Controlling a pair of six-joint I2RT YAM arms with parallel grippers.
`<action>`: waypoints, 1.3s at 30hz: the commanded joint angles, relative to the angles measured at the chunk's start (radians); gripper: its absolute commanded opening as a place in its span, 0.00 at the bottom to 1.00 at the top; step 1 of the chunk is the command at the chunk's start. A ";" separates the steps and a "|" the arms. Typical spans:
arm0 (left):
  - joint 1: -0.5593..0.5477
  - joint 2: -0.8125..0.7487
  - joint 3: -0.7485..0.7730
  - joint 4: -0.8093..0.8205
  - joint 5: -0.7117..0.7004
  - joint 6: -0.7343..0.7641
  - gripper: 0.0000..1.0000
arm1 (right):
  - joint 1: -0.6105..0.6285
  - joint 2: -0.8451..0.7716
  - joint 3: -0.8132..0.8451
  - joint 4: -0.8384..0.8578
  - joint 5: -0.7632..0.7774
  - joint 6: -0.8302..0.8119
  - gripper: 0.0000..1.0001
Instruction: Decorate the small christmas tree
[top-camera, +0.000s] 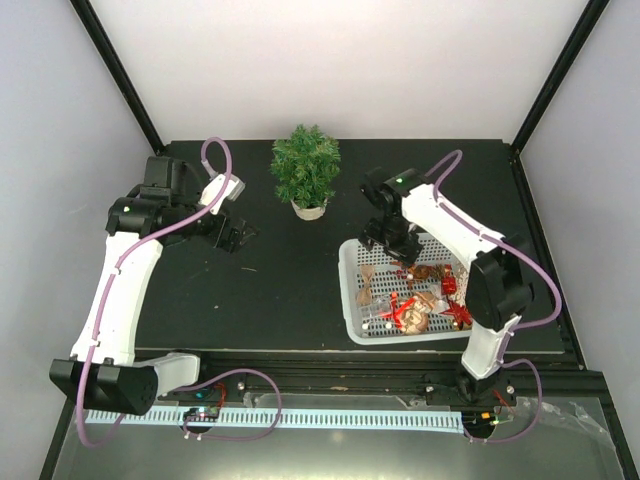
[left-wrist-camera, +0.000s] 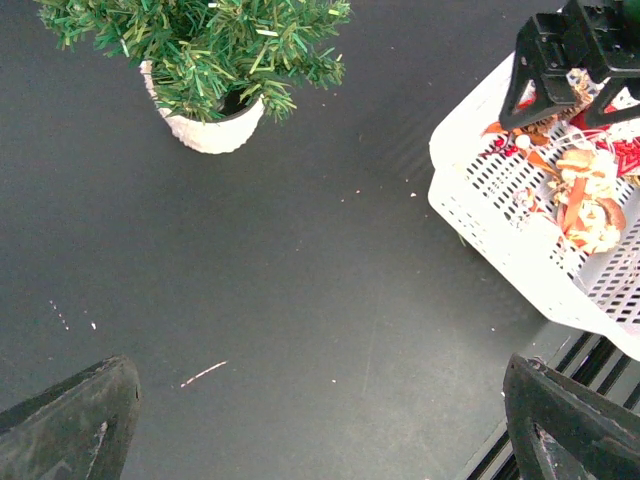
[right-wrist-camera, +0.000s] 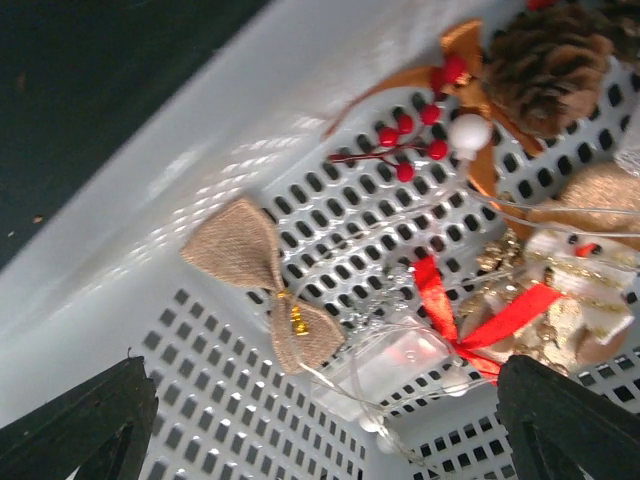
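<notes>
The small christmas tree stands upright in its cream pot at the back middle of the black table; the left wrist view shows it bare of ornaments. My left gripper hovers left of the tree, open, with only bare tabletop between its fingers. My right gripper hangs open over the far end of the white mesh basket. Below its spread jaws lie a burlap bow and a clear box with a wire of small lights. Nothing is held.
The basket also holds a pine cone, a red berry sprig, a red ribbon and gold pieces. The table's near edge meets a metal rail. White walls with black frame posts enclose the back and sides.
</notes>
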 joint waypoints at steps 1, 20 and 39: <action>0.002 -0.018 -0.008 0.026 0.001 -0.022 0.99 | -0.045 -0.069 -0.078 0.048 -0.017 0.084 0.93; 0.002 -0.013 -0.030 0.017 0.021 -0.026 0.99 | -0.173 -0.148 -0.154 0.233 0.022 0.274 0.90; 0.002 -0.023 -0.028 -0.020 -0.003 -0.007 0.99 | -0.189 -0.054 -0.184 0.323 -0.001 0.216 0.84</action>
